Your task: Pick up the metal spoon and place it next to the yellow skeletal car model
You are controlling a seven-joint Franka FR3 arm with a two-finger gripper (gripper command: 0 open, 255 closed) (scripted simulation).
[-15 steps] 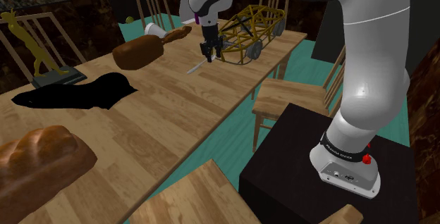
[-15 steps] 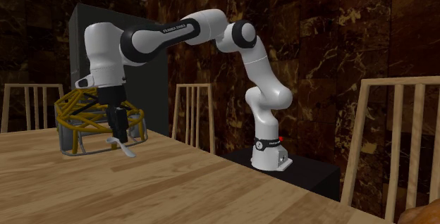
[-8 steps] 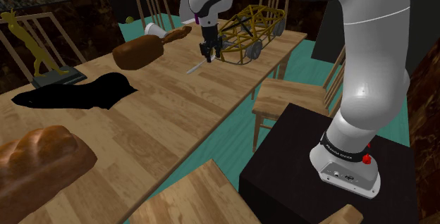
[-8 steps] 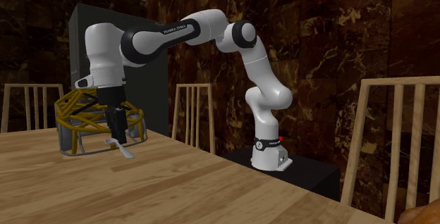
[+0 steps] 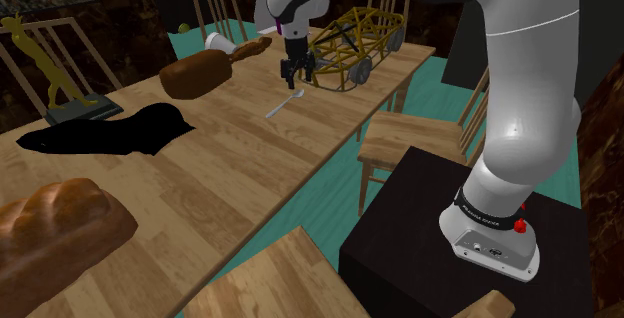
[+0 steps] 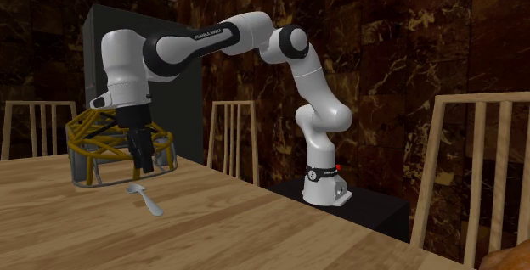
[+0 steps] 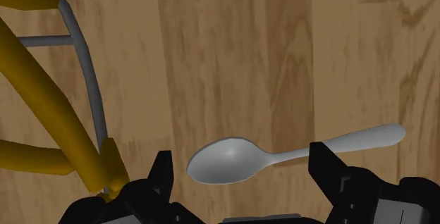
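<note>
The spoon (image 7: 282, 158) lies flat on the wooden table (image 5: 230, 166), just beside the yellow car model (image 5: 355, 41) on its near side; the gripper (image 5: 297, 70) hangs over the bowl end with its fingers spread wide, holding nothing and clear of the spoon.

The chief risk looks to be the car's frame; in the wrist view one finger (image 7: 163, 166) stands close to a yellow strut, so a sideways drift or a turn of the hand could catch the frame and drag the light model away from the spoon; a dip downward could press on the bowl and flick the handle round; a straight lift seems safest.

Further left along the table sit a brown loaf (image 5: 205, 71) and a white cup (image 5: 218, 43), well apart from the spoon; a black shape (image 5: 110, 134) and a gold statuette (image 5: 45, 61) lie further left again; none blocks the way up; a chair (image 5: 400, 136) stands to the right of the table.
</note>
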